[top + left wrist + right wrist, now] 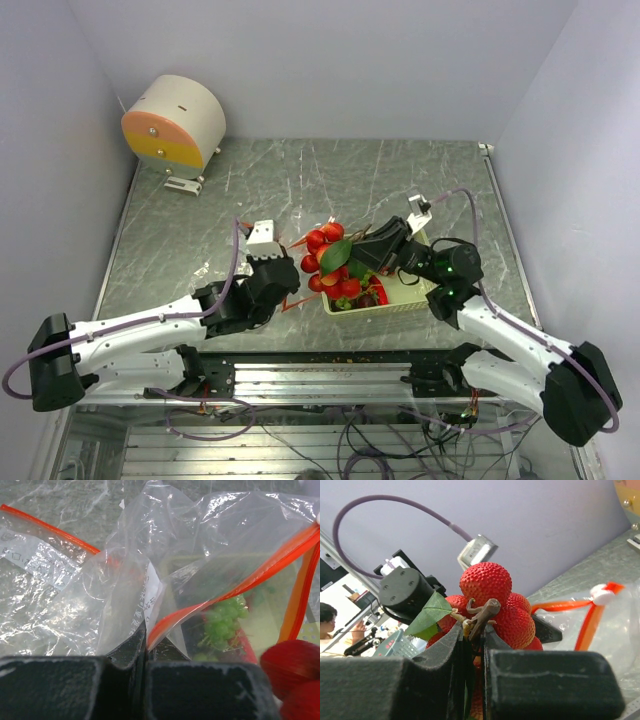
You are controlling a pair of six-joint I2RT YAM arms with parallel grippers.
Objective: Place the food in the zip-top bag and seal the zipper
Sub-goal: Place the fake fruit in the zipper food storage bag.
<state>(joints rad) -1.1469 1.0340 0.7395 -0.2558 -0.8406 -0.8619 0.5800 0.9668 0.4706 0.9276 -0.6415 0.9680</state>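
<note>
Our right claw (474,630) grips the bumpy red fruit cluster (487,582) by its stem over the pale green basket (380,308) - the clear crinkly bag (90,605), mouth pinched in our left claw (145,647), opens just left of that basket.

Clear bag (100,605) with orange-red zipper (200,610); bumpy red fruit (487,582), green leaf (427,615); green grapes (222,622); pale green basket (385,308); grey surface (330,175) veined white; cream drum (185,120), orange-and-yellow face.
</note>
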